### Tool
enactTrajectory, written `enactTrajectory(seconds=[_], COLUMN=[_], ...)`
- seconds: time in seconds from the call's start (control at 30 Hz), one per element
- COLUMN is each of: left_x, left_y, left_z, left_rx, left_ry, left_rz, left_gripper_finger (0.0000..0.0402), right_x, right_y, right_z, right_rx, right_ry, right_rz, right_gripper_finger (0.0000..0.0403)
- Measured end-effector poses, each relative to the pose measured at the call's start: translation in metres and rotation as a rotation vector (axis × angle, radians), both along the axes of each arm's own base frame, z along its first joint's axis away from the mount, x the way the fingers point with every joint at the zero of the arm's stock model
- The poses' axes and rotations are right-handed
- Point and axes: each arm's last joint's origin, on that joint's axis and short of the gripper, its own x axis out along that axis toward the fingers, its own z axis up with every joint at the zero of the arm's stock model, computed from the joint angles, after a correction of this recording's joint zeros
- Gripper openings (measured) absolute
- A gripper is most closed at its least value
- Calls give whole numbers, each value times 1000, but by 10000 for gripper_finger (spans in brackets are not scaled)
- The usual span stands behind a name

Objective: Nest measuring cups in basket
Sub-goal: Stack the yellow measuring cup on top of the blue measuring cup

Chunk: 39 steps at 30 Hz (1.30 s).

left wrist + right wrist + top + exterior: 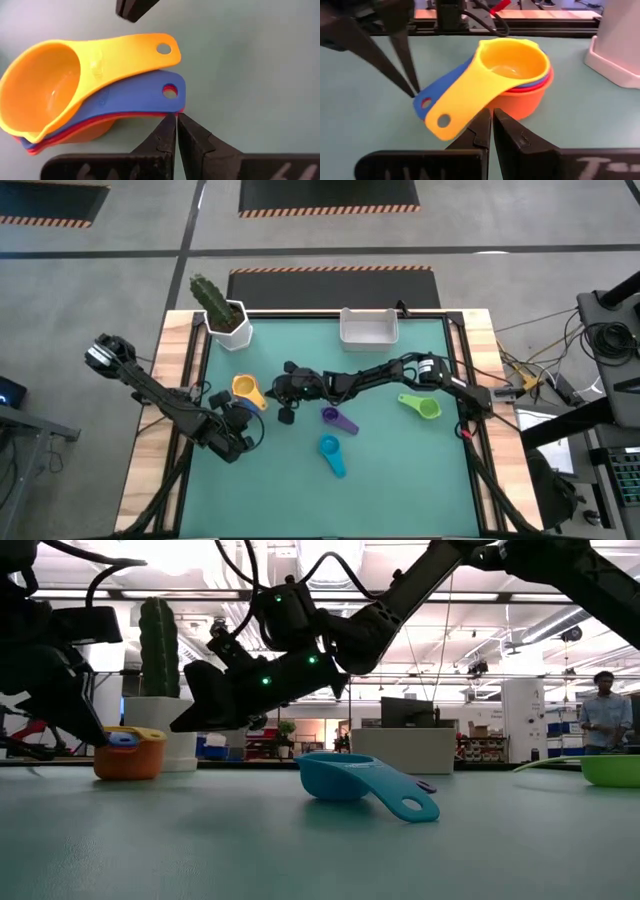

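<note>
A nested stack of measuring cups (247, 391) stands on the green mat left of centre: orange at the bottom (525, 102), then red, blue and yellow on top (45, 85). The handles fan out side by side. My left gripper (176, 119) is shut at the free ends of the handles. My right gripper (491, 114), also shut, hovers just right of the stack (128, 752), touching nothing. The purple cup (338, 418), teal cup (330, 452) and green cup (422, 406) lie apart on the mat. The white basket (368, 327) sits at the far edge. My left gripper's shut fingertips (412, 91) meet the free end of the lower handles, at the red edge under the blue handle (172, 113). They come in low, along the handles. The stack rests upright on the mat.
A white pot with a green cactus (225, 315) stands at the far left corner. The mat has bare room along its near side and between the basket and the cups. Beyond the table, a person (603, 710) stands in the room.
</note>
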Motion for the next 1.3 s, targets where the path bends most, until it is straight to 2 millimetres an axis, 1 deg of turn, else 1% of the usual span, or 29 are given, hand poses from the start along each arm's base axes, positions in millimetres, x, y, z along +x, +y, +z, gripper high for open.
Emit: enactTrajectory(seconds=[0.13, 0.37, 0.47, 0.77, 0.93, 1.1, 1.2, 1.3], left_x=[0, 0, 0, 0, 0, -1, -1, -1], left_y=[0, 0, 0, 0, 0, -1, -2, -3], left_z=[0, 0, 0, 0, 0, 0, -1, -3], left_rx=[14, 13, 13, 13, 12, -42, -94, -92], left_ry=[-11, -12, -11, -11, -11, 24, 62, 78], left_rz=[3, 3, 3, 3, 3, -8, -20, -21], left_gripper_finger=[0, 0, 0, 0, 0, 0, 0, 0], right_x=[0, 1, 1, 3, 3, 3, 3, 3], right_y=[-1, 2, 4, 20, 24, 23, 18, 13], right_z=[-1, -15, -17, -17, -17, -17, -17, -17], right_rx=[18, 36, 43, 34, 29, 12, 11, 1], right_ry=[3, 30, 29, 12, 6, 7, 6, 7], right_rz=[-6, -5, -2, 39, 48, 43, 35, 27], right_gripper_finger=[9, 9, 9, 9, 9, 9, 9, 9])
